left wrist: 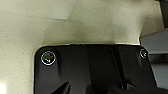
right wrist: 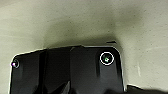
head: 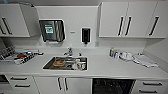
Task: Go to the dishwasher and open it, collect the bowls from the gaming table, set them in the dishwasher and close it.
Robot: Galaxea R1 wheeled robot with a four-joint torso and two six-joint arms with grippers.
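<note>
The dishwasher (head: 112,86) sits under the white counter (head: 105,67), just right of the sink. Its front shows as a dark opening with racks faintly visible inside, between white cabinet doors and drawers. The bowls and the gaming table are out of view. In both wrist views a dark robot plate hangs over a pale speckled floor (left wrist: 82,22) (right wrist: 82,22).
A steel sink (head: 65,63) with dishes in it and a tap (head: 69,51) is at the counter's middle. A dish rack (head: 17,56) stands at the left, with bottles (head: 112,52) and cloths (head: 145,60) at the right. Wall cabinets (head: 128,20), a towel dispenser (head: 52,30) and a soap dispenser (head: 85,35) hang above.
</note>
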